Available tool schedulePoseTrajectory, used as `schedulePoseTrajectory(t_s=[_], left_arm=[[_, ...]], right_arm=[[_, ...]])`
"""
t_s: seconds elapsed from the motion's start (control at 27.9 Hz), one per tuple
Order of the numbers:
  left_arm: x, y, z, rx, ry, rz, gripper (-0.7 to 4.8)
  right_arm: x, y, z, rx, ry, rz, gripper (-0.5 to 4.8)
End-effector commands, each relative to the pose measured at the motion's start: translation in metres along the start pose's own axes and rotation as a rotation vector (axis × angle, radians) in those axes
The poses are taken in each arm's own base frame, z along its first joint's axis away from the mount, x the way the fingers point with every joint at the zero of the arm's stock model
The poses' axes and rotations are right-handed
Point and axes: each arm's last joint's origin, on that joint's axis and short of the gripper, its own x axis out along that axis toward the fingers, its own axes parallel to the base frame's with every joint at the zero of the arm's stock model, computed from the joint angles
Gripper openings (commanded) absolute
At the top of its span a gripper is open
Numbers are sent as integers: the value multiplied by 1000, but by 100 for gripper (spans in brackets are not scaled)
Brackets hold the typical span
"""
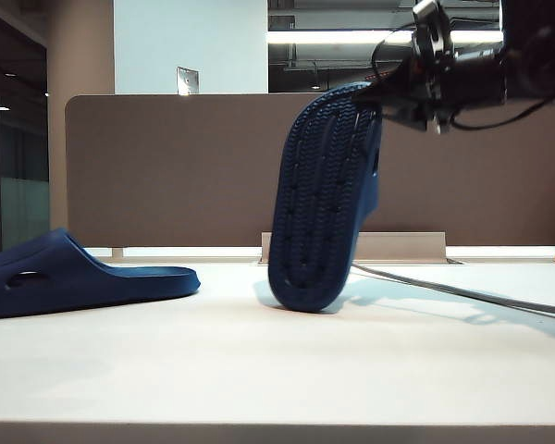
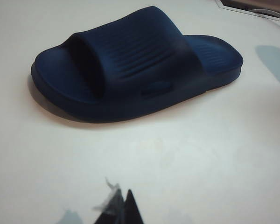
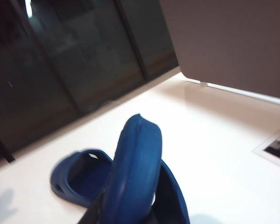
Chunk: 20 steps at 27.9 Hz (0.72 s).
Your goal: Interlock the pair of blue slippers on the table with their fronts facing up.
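Right gripper (image 1: pixel 393 97) grips the upper end of one slipper (image 1: pixel 324 199), jaws narrowed onto the edge of it. I hold this slipper nearly upright near the middle of the table (image 1: pixel 277 370), studded sole turned toward the exterior camera, its lower end touching or just clear of the tabletop; I cannot tell which. In the right wrist view the held slipper (image 3: pixel 133 172) rises edge-on from my fingers, with the other slipper (image 3: pixel 77 179) lying beyond it.

Left gripper (image 2: pixel 119 207) sits closed and empty, just above the table, near the second slipper (image 2: pixel 130 65). That slipper lies flat, strap up, at the left side of the table, well apart from the held one.

Step in hand, as I judge it: the first slipper is lifted and reoriented; the interlock is not yet made.

Next move calls for:
- carrying the held slipper over to the flat one;
- turning it so the two nest together, fronts up;
- keeping the grip firm, since soft foam held by one edge may swing or slip.
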Motion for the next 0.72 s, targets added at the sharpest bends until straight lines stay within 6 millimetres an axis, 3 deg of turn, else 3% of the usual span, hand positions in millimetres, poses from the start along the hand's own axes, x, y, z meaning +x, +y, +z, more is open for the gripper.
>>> schedulePoseTrajectory(t_s=[0.04,0.25,0.47,0.72], left_arm=[[1,0,-1,1,2,-2,-2],[1,0,-1,0,2,-2,-2],[1,0,-1,0,2,-3,-2],[1,0,-1,1,2,-3,-2]], right_arm=[[-6,9,1,-175,83,-56,-2],[-16,23,1,-363,237,-198,-2],[-23,37,26,-451,169,-318,-1],[-28,51,48,-492,107,-328,-1]])
